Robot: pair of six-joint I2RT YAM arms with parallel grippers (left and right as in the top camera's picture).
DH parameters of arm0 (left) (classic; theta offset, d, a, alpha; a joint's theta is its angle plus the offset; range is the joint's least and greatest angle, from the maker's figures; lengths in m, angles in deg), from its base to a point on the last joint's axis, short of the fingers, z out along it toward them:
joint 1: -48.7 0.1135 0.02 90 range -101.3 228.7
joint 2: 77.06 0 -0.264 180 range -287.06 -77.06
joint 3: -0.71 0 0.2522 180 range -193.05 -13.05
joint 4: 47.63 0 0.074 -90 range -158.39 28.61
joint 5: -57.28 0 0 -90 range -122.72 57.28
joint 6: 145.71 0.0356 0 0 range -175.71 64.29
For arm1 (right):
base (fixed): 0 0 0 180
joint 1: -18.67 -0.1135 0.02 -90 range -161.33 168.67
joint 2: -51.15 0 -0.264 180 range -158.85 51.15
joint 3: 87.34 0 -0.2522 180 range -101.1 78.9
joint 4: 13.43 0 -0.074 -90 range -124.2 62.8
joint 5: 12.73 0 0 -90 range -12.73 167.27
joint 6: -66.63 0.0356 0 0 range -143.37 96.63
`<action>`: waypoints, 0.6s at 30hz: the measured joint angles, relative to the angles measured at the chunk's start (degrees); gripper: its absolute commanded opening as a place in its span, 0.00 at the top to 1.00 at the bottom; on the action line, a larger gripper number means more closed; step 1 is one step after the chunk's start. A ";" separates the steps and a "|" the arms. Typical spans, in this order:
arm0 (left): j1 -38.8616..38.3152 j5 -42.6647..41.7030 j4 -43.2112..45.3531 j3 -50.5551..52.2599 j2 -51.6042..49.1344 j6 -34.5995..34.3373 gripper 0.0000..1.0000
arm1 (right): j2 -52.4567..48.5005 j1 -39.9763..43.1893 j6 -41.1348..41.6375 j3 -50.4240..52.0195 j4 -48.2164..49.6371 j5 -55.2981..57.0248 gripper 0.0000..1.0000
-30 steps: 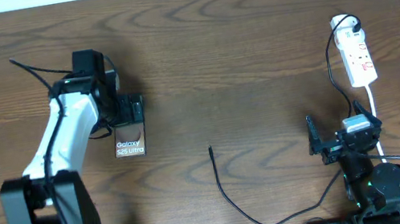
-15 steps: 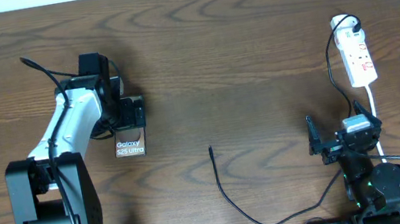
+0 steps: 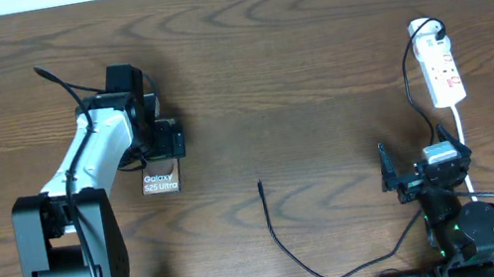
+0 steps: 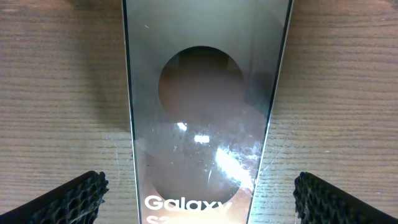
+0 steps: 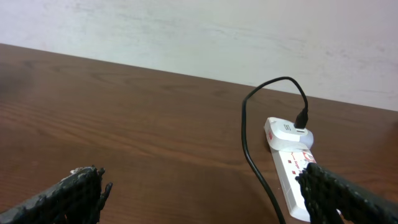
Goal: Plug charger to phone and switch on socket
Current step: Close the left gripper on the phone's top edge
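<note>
Overhead view: the power strip (image 3: 442,71) lies near the far right edge of the table (image 3: 296,70), its white cord (image 3: 463,135) trailing toward the near edge. Far to the left of the strip, across a broad stretch of bare wood, lies the Galaxy phone (image 3: 160,178), flat, lettering up. The left gripper (image 3: 167,140) hangs over the phone's far end, its fingers too dark to separate here. The charger cable (image 3: 285,243) runs from the strip's far end down the strip's left side, loops along the near edge, and ends in a plug tip (image 3: 260,187) lying free about midway between strip and phone, touching neither. The right gripper (image 3: 417,162) sits just on the near side of the strip, spread and empty.

Left wrist view: the phone fills the middle, its glossy back reflecting light and a round dark shape. The two fingertips (image 4: 71,199) stand spread at the bottom corners, one off each long edge of the phone, with a strip of bare wood between each pad and the edge; nothing is pinched.

Right wrist view: the strip lies ahead and to the right, its near end hidden behind the right finger (image 5: 348,199). A white adapter (image 5: 287,132) sits plugged into the strip's far end, the black cable arching out of it. Left of the strip the wood is open back to the pale wall (image 5: 186,31). The fingers are wide apart.
</note>
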 measured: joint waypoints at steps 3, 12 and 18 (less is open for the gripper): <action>0.00 0.22 0.22 0.00 -0.66 0.00 0.02 | 0.00 0.00 0.00 0.00 0.00 0.00 0.01; 0.00 0.63 0.83 0.00 -2.05 0.13 0.02 | 0.00 0.00 0.02 0.00 0.00 0.00 0.01; 0.00 0.63 2.34 0.26 -2.05 0.13 0.02 | 0.00 0.00 0.00 0.00 0.00 0.00 0.01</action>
